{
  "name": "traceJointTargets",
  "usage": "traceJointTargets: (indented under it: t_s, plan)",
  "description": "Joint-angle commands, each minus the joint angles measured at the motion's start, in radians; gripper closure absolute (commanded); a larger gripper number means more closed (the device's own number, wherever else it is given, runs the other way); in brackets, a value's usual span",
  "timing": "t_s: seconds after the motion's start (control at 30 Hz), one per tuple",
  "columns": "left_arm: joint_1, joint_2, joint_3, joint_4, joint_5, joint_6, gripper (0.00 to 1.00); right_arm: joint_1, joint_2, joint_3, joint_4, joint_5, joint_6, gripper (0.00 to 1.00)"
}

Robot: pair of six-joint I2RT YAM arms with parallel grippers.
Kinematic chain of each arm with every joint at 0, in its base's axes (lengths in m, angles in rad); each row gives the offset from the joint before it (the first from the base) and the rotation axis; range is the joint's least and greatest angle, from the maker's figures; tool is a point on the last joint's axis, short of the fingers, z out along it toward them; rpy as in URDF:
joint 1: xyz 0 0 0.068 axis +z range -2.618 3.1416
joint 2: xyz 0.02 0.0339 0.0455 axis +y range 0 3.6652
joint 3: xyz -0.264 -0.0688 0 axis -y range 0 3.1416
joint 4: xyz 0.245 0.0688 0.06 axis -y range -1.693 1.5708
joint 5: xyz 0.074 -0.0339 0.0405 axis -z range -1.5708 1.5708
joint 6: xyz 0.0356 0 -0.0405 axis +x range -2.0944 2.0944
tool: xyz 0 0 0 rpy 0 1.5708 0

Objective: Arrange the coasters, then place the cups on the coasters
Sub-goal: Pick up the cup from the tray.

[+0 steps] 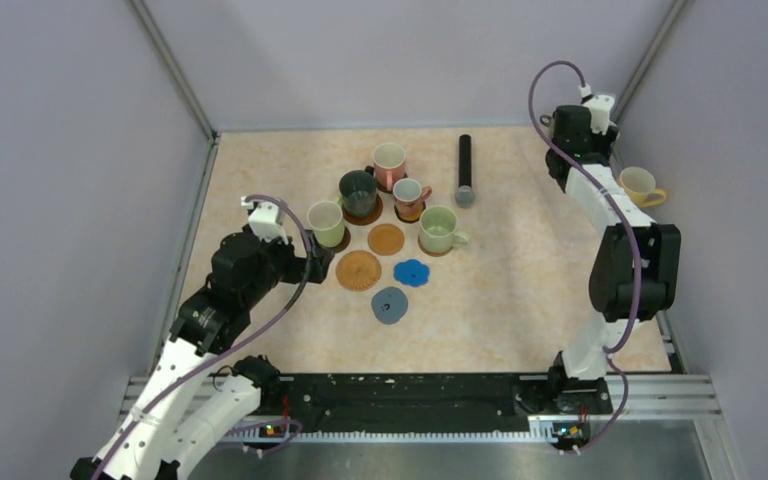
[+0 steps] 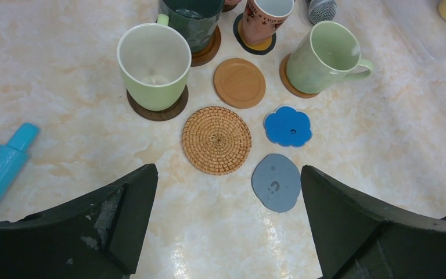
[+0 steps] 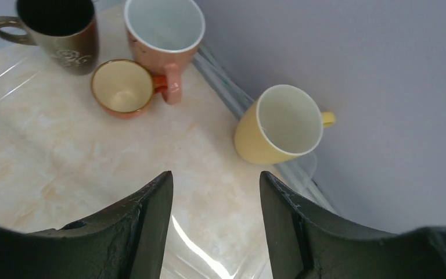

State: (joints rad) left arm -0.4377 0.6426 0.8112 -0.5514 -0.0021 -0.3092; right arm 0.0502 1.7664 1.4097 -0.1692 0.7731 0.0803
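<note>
1. From above: the left arm (image 1: 230,290) is raised, the left gripper (image 1: 312,266) beside a pale green cup (image 1: 326,222); the right arm (image 1: 625,265) stretches to the far right corner, where the yellow cup (image 1: 640,185) sits by the wall (image 1: 730,150).
2. Left wrist: jaws wide and empty, above the woven coaster (image 2: 216,140); the pale green cup stands empty on a dark coaster (image 2: 158,110); the printed cup (image 2: 264,20) has lettering too small to read.
3. Right wrist: the right gripper (image 3: 216,177) is half-narrowed and holds nothing; the yellow cup is just ahead, empty.
</note>
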Motion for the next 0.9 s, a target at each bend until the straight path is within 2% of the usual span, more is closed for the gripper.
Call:
traceJointTargets:
  t_s: [0.0, 0.13, 0.43, 0.6, 0.87]
  plan:
    - [-0.012, -0.008, 0.008, 0.014, -0.044, 0.019, 0.01, -0.045, 0.006, 0.011, 0.033, 0.011, -0.004, 0.43]
    - [-0.013, 0.009, 0.011, 0.008, -0.062, 0.021, 0.01, -0.114, 0.016, -0.045, 0.103, -0.01, -0.054, 0.42]
    - [-0.014, 0.06, 0.013, 0.003, -0.096, 0.024, 0.01, -0.147, 0.068, -0.089, 0.207, -0.007, -0.031, 0.4]
    - [-0.013, 0.084, 0.012, 0.002, -0.112, 0.029, 0.01, -0.192, 0.139, -0.035, 0.177, -0.022, -0.01, 0.4]
    - [-0.013, 0.11, 0.02, 0.006, -0.125, 0.031, 0.01, -0.2, 0.16, -0.043, 0.253, -0.024, -0.004, 0.39]
